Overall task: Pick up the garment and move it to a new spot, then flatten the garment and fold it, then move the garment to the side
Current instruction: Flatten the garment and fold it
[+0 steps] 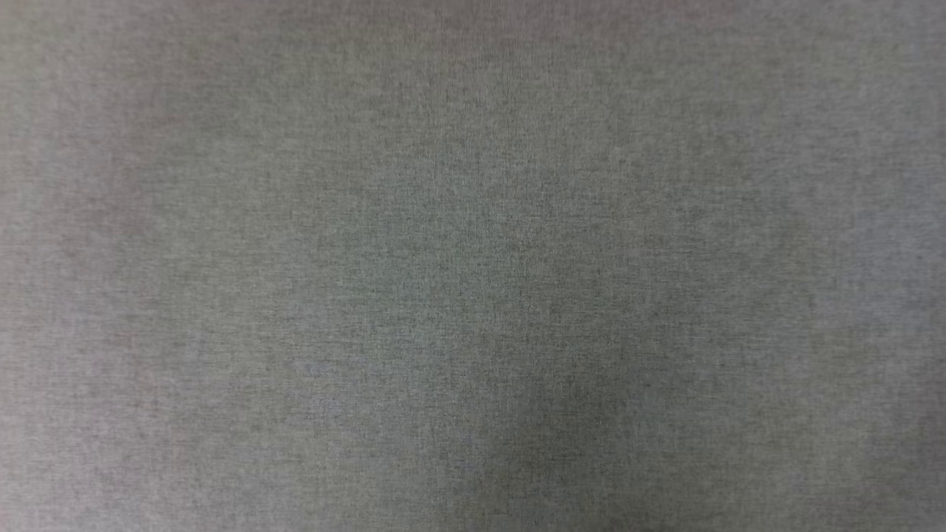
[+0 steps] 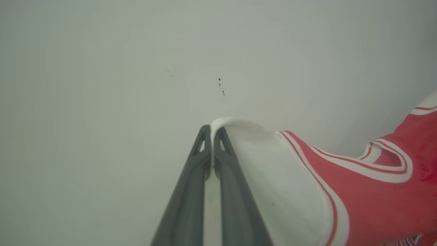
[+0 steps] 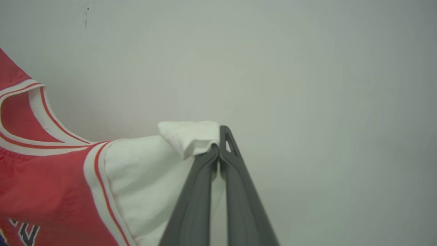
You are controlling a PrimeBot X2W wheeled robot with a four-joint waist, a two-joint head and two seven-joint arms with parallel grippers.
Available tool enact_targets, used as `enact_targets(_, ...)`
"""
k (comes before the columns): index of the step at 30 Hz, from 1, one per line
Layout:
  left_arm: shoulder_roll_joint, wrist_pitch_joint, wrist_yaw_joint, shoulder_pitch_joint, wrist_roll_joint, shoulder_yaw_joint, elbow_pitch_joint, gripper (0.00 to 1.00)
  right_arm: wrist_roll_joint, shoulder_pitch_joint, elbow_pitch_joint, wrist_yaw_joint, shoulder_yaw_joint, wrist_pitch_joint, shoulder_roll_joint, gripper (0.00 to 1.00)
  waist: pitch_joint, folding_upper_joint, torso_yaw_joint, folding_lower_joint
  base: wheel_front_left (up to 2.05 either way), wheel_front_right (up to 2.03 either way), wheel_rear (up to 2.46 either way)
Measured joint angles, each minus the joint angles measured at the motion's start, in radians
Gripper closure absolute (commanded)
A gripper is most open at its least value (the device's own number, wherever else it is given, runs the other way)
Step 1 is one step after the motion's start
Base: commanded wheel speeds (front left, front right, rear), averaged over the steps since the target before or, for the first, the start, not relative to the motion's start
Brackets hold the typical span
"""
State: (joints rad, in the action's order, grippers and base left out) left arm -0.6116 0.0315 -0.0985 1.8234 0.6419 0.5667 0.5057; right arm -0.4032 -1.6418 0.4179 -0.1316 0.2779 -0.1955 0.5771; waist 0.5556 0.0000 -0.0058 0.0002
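Observation:
The garment [image 2: 368, 191] is a red jersey with white sleeves and red-white striped trim, hanging up in the air. In the left wrist view my left gripper [image 2: 212, 131] is shut on the edge of one white sleeve, which drapes off to the right. In the right wrist view my right gripper [image 3: 218, 136] is shut on the other white sleeve of the garment [image 3: 47, 184], with a bunch of white cloth sticking out past the fingertips. Black white-outlined letters peek out at that view's lower left. The red striped collar hangs slack between the two grips.
A plain pale wall [image 2: 136, 68] with a few small dark specks stands behind the garment in both wrist views. The head view looks at a blurred grey woven surface [image 1: 473, 266].

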Motion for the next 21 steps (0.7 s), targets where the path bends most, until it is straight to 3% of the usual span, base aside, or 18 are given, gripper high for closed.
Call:
enact_targets(11, 0.010, -0.070, -0.012, -0.019, 0.012, 0.007, 0.078, 1.00, -0.040, -0.064, 0.165, 0.000, 0.109, 0.098, -0.023, 1.00, 0.097, 0.0000, 0.011, 0.0000, 0.00, 0.00, 0.00)
enact_targets(21, -0.026, -0.175, -0.014, -0.295, 0.083, -0.003, 0.075, 1.00, -0.118, 0.155, 0.190, 0.000, 0.243, 0.214, -0.003, 1.00, 0.038, 0.0000, 0.005, -0.0002, 0.00, 0.00, 0.00)
